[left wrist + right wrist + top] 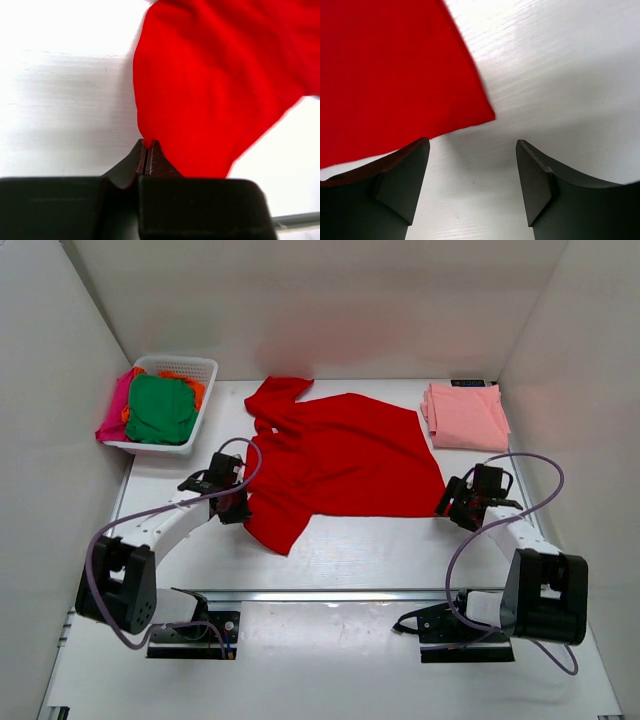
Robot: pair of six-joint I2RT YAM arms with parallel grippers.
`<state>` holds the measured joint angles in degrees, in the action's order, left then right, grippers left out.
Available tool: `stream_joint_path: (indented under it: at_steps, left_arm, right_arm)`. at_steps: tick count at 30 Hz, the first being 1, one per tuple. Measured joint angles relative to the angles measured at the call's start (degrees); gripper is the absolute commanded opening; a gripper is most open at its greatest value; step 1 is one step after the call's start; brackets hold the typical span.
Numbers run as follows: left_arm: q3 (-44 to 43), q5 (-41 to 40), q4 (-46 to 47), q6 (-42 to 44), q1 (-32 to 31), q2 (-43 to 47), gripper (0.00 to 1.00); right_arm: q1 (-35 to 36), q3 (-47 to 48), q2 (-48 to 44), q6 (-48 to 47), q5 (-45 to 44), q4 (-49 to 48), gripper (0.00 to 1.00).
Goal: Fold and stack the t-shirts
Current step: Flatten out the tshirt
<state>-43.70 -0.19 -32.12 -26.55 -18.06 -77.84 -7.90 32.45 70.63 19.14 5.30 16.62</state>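
Note:
The bright red t-shirt (340,460) lies spread on the table's middle, one sleeve at the back left, another hanging toward the front left. My left gripper (238,508) is shut on the red shirt's left edge (146,143); the cloth (220,80) fans out beyond the jaws. My right gripper (447,505) is open and empty just off the shirt's front right corner (487,114), which lies just ahead of the gap between the fingers. A folded salmon-pink t-shirt (465,416) lies at the back right. Green (160,408), orange and magenta tees sit in the basket.
A white lattice basket (186,366) stands at the back left against the wall. White walls close in the left, back and right sides. Bare white table (400,550) lies in front of the red shirt.

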Motion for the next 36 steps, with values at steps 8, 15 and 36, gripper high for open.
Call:
stream_joint_path:
  at_steps: [8, 15, 36]
  left_arm:
    - [0.0, 2.4, -0.7, 0.4, 1.9, 4.3, 0.0]
    - [0.1, 4.0, -0.9, 0.6, 3.0, 5.5, 0.0]
    - [0.0, 6.1, -1.1, 0.9, 4.5, 9.2, 0.0]
  right_arm:
    - [2.4, 5.3, 8.4, 2.6, -5.0, -0.2, 0.67]
    - [4.0, 7.8, 11.9, 3.6, -6.6, -2.1, 0.61]
    - [10.0, 18.5, 21.5, 0.7, -9.5, 7.0, 0.0]
